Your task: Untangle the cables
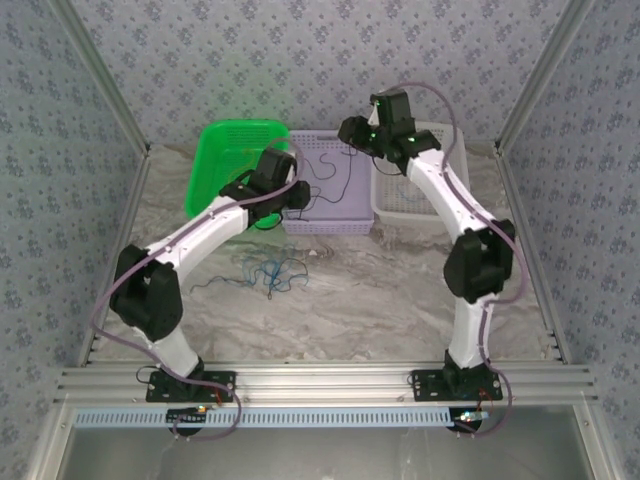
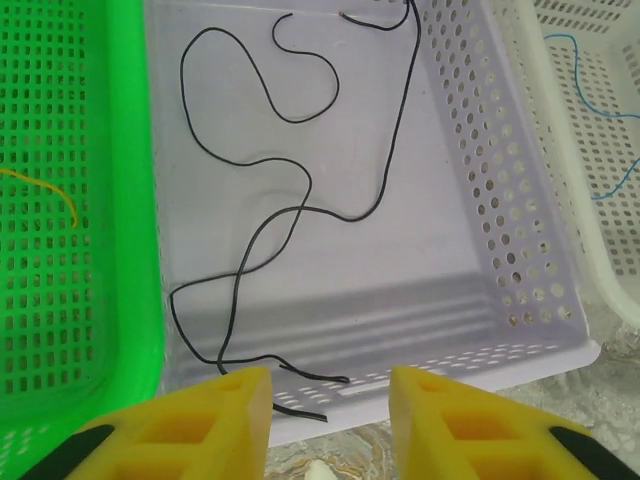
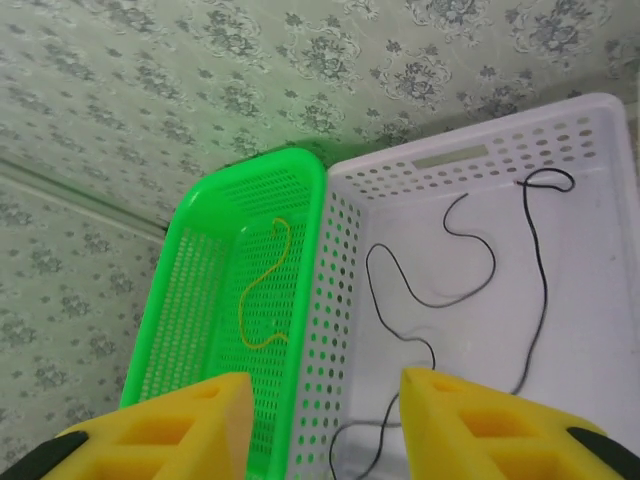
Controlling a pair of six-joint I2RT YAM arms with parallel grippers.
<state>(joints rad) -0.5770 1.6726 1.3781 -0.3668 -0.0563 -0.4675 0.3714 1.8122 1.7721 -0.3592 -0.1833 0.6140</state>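
Above the lilac basket (image 2: 500,230) holding two black cables (image 2: 300,205), left gripper (image 2: 328,395) and right gripper (image 3: 325,400) stand with fingers apart, empty; drop-off judged done, next needs a fine pinch on the tangle (image 1: 270,271) on the table (image 1: 390,295).

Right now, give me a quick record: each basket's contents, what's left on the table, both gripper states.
green basket: one yellow cable
lavender basket: two black cables, loosely looped
white basket: one blue cable
table: tangle of blue and dark cables, in front of the baskets
left gripper: open, empty, over the lavender basket's near edge
right gripper: open, empty, raised over the baskets
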